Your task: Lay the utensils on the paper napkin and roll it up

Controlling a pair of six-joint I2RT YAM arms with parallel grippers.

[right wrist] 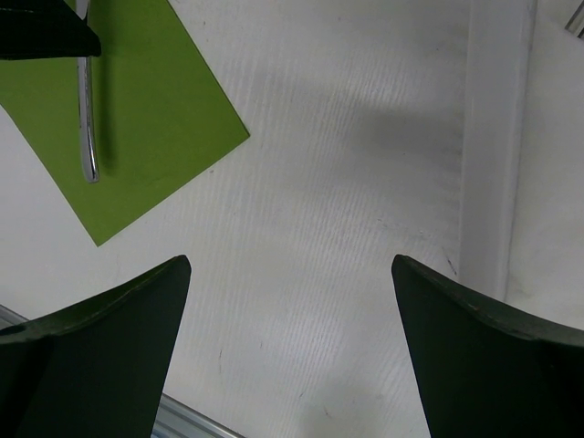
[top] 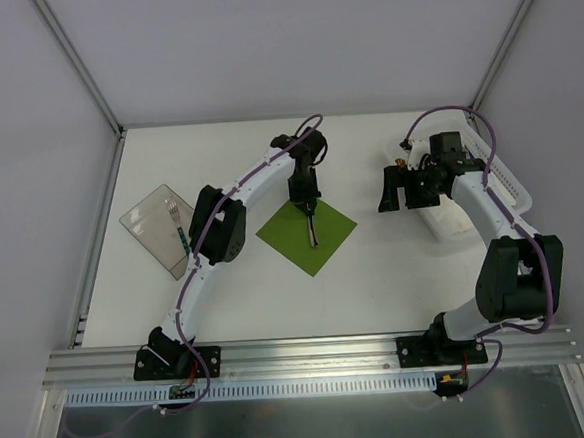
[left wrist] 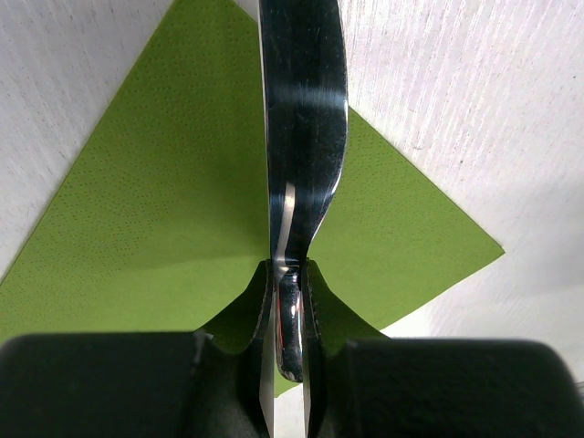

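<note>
The left gripper (left wrist: pixel 290 306) is clenched on a silvery knife (left wrist: pixel 306 128) over the green napkin (left wrist: pixel 155 228) at mid-table. The right gripper (right wrist: pixel 290 283) hangs spread wide – well apart – above the white table (right wrist: pixel 347 137).

White arms (top: pixel 254 180) with black joint housings (top: pixel 223 229), purple cables (top: pixel 443 108), black jaws

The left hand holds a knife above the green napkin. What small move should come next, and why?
Probably lower the left hand a little and open it. It is shut on the knife, which already lies over the middle of the green napkin, so letting go should leave the knife on the paper.
</note>
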